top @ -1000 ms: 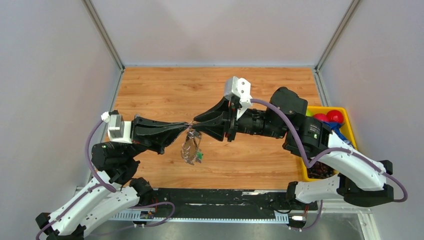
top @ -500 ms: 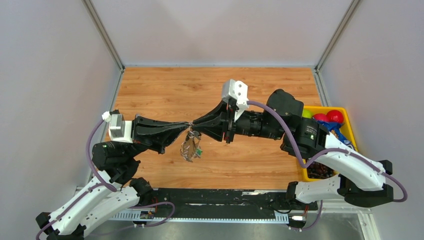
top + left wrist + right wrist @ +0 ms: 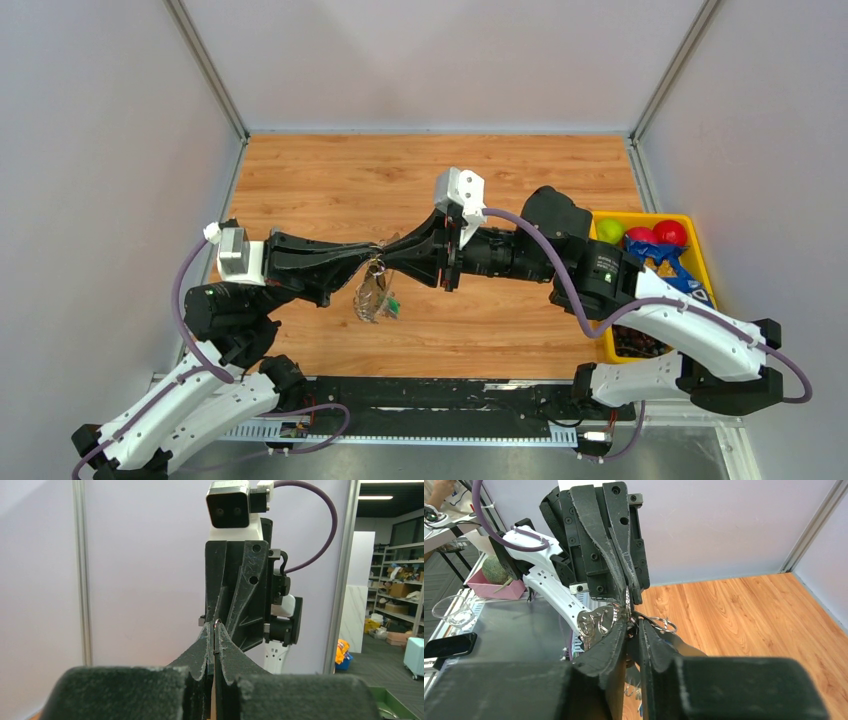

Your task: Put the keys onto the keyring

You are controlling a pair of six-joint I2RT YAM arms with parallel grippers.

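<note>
The step in hand seemed to be the threading itself: both grippers met tip to tip above the wooden table point(image 3: 520, 180), with the metal between them. The left gripper point(image 3: 214, 635) had its fingers pressed together, pinching the thin wire of the keyring point(image 3: 216, 624) right at their tips. The right gripper point(image 3: 632, 629) had its fingers almost closed too, on some metal at the tips; I could not tell if this was a key or the loop. The keys point(image 3: 596, 622), flat, silvery and shiny, hung just beside the right fingers, and a small round ring point(image 3: 664, 625) stood out on their other side. Below both pairs of fingertips the bunch dangled free with a little coloured tag point(image 3: 394, 306). The fingers were rough, black and tapered. The next move, I think, calls for a very small slide or turn of one wrist, so that a key's hole travels along the wire without the thin loop slipping out.
</note>
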